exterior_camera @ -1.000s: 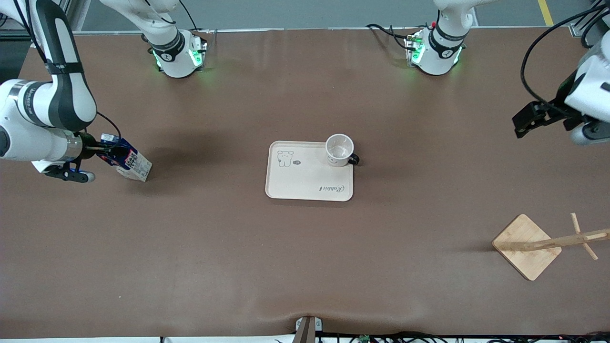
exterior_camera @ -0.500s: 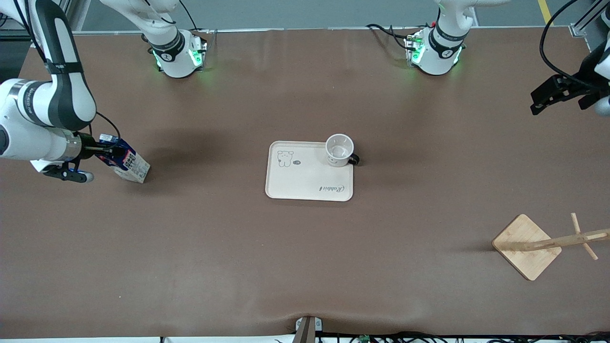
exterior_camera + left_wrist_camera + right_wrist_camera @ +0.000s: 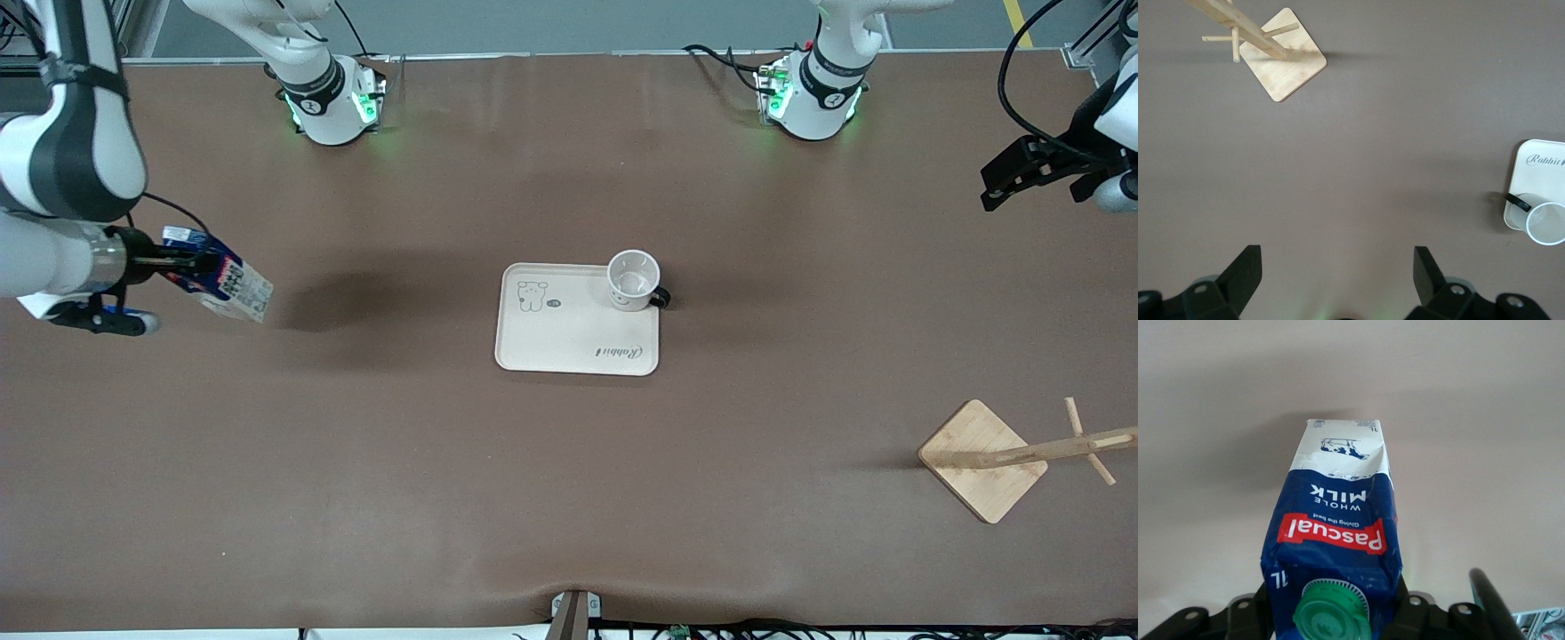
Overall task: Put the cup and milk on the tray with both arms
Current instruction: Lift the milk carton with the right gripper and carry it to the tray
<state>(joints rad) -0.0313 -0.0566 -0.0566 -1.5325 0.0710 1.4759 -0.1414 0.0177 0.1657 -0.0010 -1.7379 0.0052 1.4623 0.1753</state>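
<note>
The white cup point(image 3: 634, 279) with its black handle stands upright on a corner of the beige tray point(image 3: 569, 342), on the side toward the left arm's end. The cup point(image 3: 1545, 223) and the tray point(image 3: 1538, 160) also show in the left wrist view. My right gripper point(image 3: 182, 263) is shut on the blue milk carton point(image 3: 222, 284) and holds it tilted above the table at the right arm's end. In the right wrist view the milk carton point(image 3: 1335, 540) shows its green cap between my fingers. My left gripper point(image 3: 1000, 182) is open and empty, raised over the left arm's end of the table; it also shows in the left wrist view point(image 3: 1337, 280).
A wooden stand with a square base point(image 3: 982, 460) and a leaning pegged pole sits at the left arm's end, nearer to the front camera; it also shows in the left wrist view point(image 3: 1286, 64). The arm bases point(image 3: 333, 102) stand along the table's back edge.
My right gripper has lifted the milk carton off the table and drawn it a little toward the right arm's end. My left gripper has moved outward toward the table's edge.
</note>
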